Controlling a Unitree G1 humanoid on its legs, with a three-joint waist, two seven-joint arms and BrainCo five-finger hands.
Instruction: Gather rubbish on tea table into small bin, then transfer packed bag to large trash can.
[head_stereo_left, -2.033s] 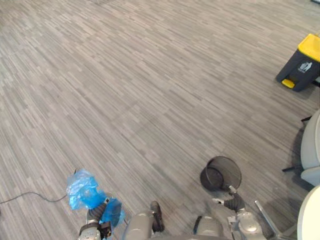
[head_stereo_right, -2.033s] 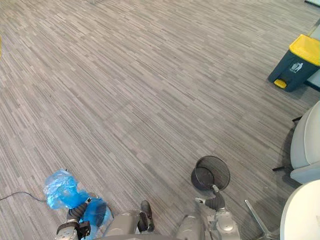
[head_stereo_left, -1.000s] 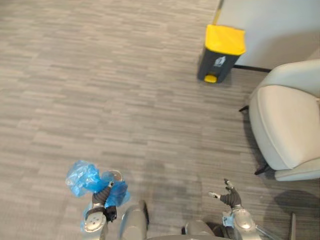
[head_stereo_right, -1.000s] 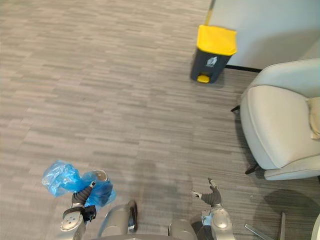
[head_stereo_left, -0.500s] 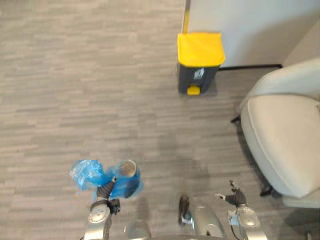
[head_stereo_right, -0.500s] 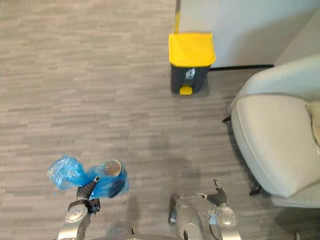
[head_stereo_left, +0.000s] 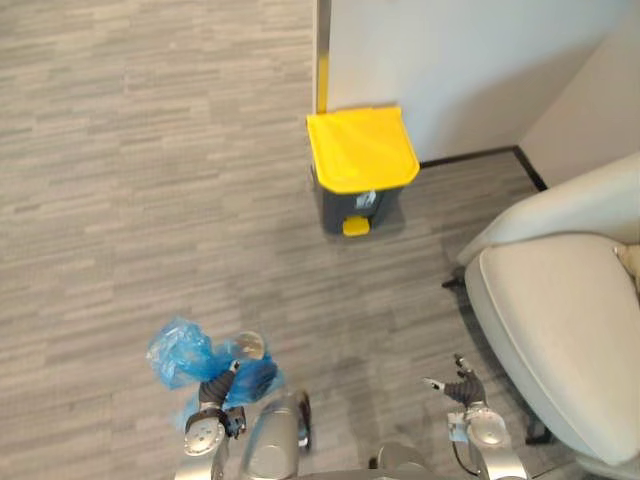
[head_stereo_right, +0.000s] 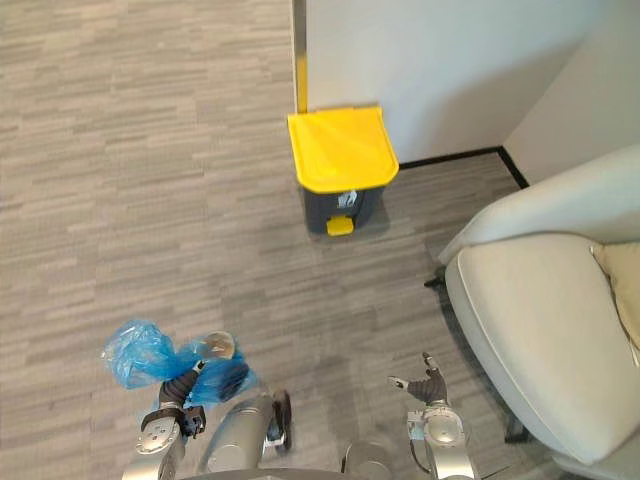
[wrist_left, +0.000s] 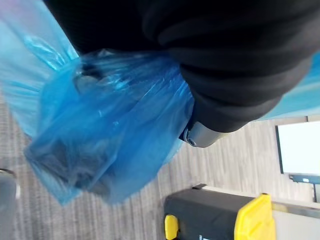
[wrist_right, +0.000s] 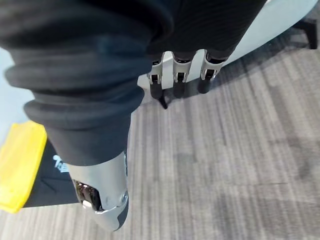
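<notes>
While my left hand curls its fingers tight around the neck of the crinkled blue plastic bag, the bag sits low on my left over the grey striped carpet. My right hand holds nothing, fingers straight and slightly spread. Ahead, well apart from the bag, the dark grey pedal bin with closed yellow lid stands against a white wall, near a pale armchair.

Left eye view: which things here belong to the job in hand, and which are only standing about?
Job in hand:
- blue bag, gripped by the left robot hand
- bin, yellow lid shut
- right robot hand, open and empty

Standing about:
- armchair
- wall
</notes>
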